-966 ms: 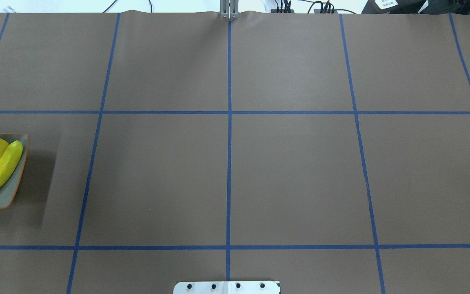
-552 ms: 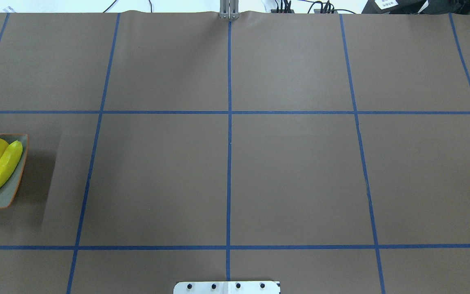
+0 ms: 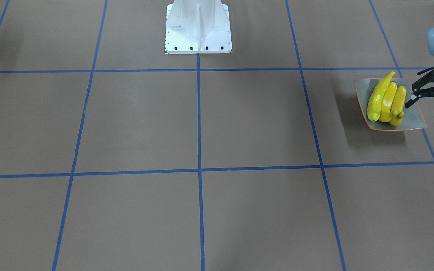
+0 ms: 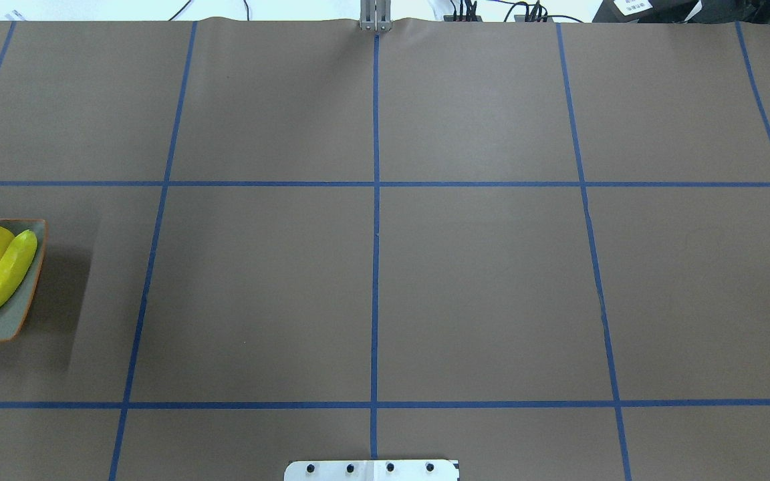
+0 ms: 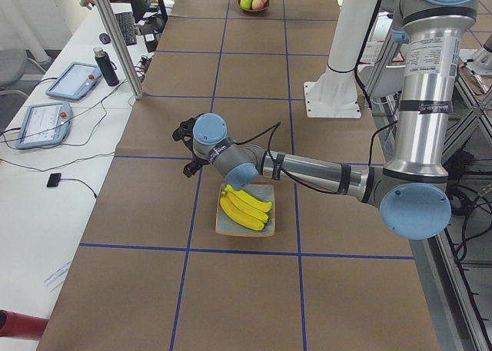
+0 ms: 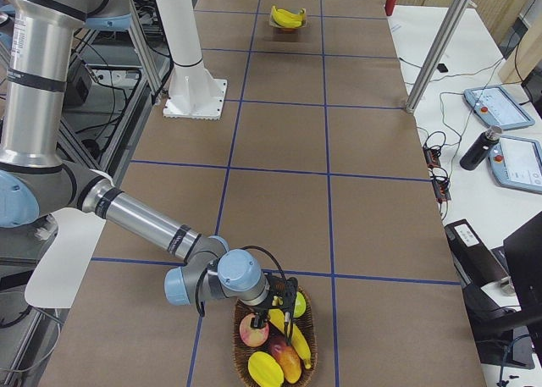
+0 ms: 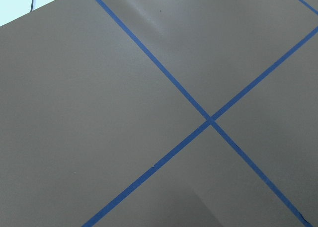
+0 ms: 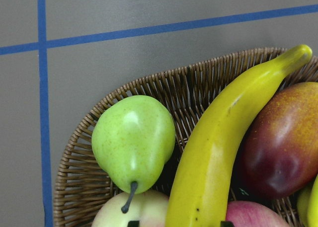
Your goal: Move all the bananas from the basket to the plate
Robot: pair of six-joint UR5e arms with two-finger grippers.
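1. A banana (image 8: 218,152) lies in the wicker basket (image 8: 79,152), directly under your right end effector (image 6: 284,302); its long axis slants up-right in the wrist view; jaw state cannot be told.
2. Left end effector (image 3: 425,114) open, empty, beside the glossy plate (image 3: 414,121).
3. Banana smooth, curved; a pear (image 8: 133,137) close alongside it.

The silver, blue-jointed left arm (image 5: 307,169) reaches out low and nearly level over the table, elbow bent below its upright upper section. Its black two-finger left pincer (image 3: 422,116) hangs with jaws spread wide, holding nothing. The matching right arm (image 6: 144,220) also stretches forward low, wrist bent downward. The black right pincer (image 6: 284,306) points down, and its fingertips (image 8: 131,223) show set apart.
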